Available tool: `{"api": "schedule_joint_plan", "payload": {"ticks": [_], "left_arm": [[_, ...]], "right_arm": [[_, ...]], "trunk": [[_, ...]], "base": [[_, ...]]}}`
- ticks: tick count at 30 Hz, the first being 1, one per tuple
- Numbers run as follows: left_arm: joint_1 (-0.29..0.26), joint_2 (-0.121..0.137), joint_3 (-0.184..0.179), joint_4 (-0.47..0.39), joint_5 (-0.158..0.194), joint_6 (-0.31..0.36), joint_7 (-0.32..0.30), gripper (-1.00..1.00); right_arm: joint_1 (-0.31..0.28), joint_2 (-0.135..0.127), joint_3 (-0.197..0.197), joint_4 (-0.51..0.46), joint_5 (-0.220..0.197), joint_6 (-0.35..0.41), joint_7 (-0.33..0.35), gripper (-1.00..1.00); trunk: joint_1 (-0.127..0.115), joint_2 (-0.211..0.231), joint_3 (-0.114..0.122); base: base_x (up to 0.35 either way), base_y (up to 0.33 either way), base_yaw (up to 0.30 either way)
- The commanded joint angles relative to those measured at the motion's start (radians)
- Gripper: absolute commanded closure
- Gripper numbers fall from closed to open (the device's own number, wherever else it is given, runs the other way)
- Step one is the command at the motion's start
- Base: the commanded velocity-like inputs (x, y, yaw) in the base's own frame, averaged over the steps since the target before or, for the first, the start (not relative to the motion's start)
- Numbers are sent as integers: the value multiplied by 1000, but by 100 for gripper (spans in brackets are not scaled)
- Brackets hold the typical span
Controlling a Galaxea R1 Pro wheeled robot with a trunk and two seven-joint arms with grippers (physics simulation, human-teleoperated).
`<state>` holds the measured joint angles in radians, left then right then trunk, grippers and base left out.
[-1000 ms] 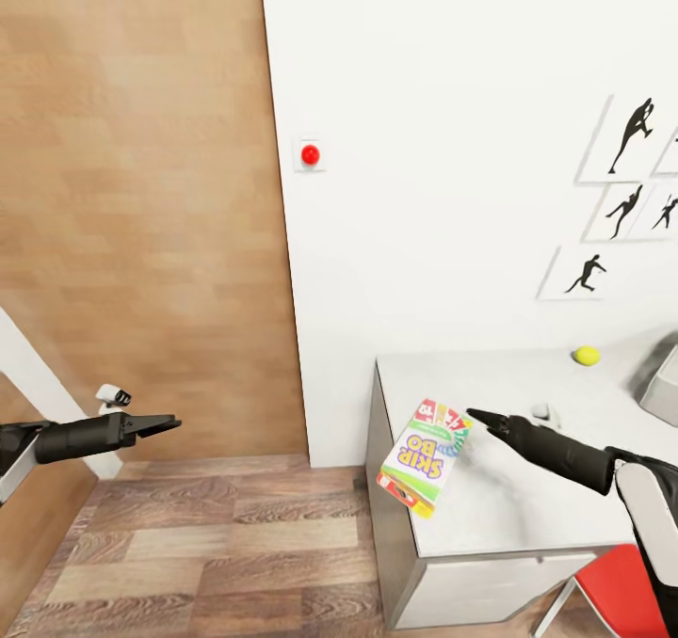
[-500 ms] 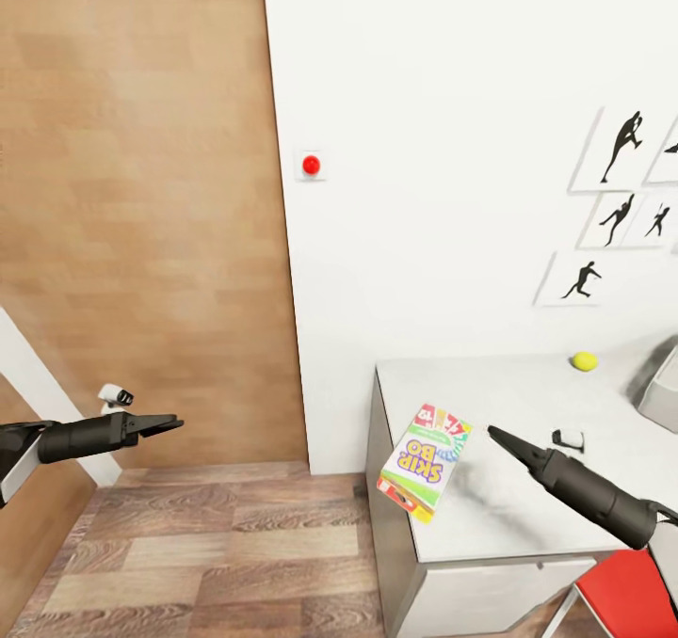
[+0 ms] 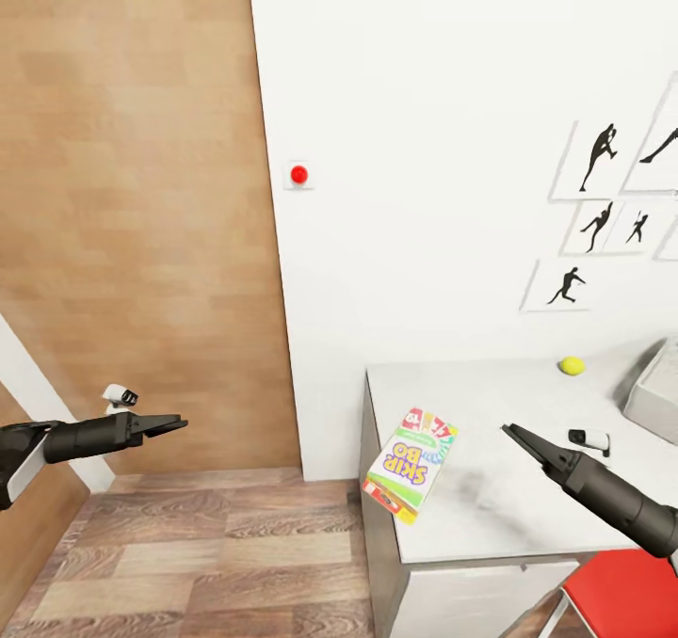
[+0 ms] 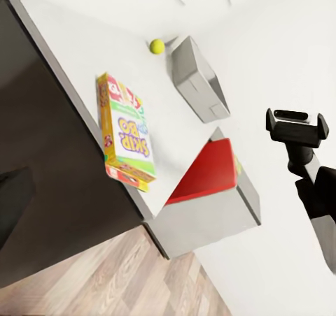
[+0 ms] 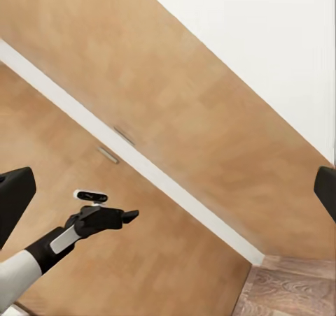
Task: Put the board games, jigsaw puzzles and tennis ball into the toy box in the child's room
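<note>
A white and green Skip-Bo board game (image 3: 407, 464) lies flat at the left end of the table (image 3: 490, 516), one corner hanging over the edge; it also shows in the left wrist view (image 4: 127, 135). My right gripper (image 3: 513, 434) hovers over the table to the right of the game, apart from it, open and empty. A yellow tennis ball (image 3: 571, 366) rests near the wall. The pale grey toy box (image 3: 656, 386) sits at the table's right end. My left gripper (image 3: 168, 423) hangs open over the floor, far left of the table.
A red chair (image 3: 621, 600) stands tucked under the table's front right. A wood-panelled wall (image 3: 141, 196) and a white wall with a red button (image 3: 299, 174) stand behind. Wood-plank floor (image 3: 207, 553) lies between my left arm and the table.
My right gripper has drawn back to the right, away from the board game, which stays on the table's left end. The view has shifted slightly. The left arm has hardly moved.
</note>
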<state>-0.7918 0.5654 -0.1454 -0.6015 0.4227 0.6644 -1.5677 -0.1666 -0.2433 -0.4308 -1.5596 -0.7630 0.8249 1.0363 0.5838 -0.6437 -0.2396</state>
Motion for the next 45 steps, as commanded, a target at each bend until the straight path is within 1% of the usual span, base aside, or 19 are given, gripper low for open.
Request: {"api": "schedule_joint_plan", "payload": {"ticks": [1,7,12,16,22,30,38,45], "left_arm": [[-1,1,-6,0,5,11,-3,-100],[-1,-1,-7,0,5,12,-3,-100],[-1,-16,-9,0,4,12,-3,-100],[-1,-31,-9,0,4,12,23,-100],[-1,-42,-5,0,5,12,46,-100],[-1,-42,-2,0,5,12,47,-100],[-1,-42,-1,0,5,12,46,-100],[-1,-41,-1,0,5,11,46,-100]], "right_arm": [[-1,0,-1,0,-3,5,4,-100],[-1,0,-2,1,-2,4,15,-100],[-1,1,0,1,1,2,18,-100],[-1,1,2,1,5,2,19,-100],[-1,1,4,0,8,2,14,-100],[-1,5,7,-2,8,2,14,-100],[-1,7,8,-2,8,2,15,-100],[-1,7,8,-2,8,2,17,-100]], "trunk": [[0,-1,0],[0,-1,10],[0,-1,18],[0,-1,22],[0,-1,23],[0,-1,24],[0,-1,24],[0,-1,31]], "base": [[29,-251,0],[26,-131,0],[14,-232,0],[65,-172,0],[49,-134,0],[3,-166,0],[0,-257,-5],[0,-66,-136]]}}
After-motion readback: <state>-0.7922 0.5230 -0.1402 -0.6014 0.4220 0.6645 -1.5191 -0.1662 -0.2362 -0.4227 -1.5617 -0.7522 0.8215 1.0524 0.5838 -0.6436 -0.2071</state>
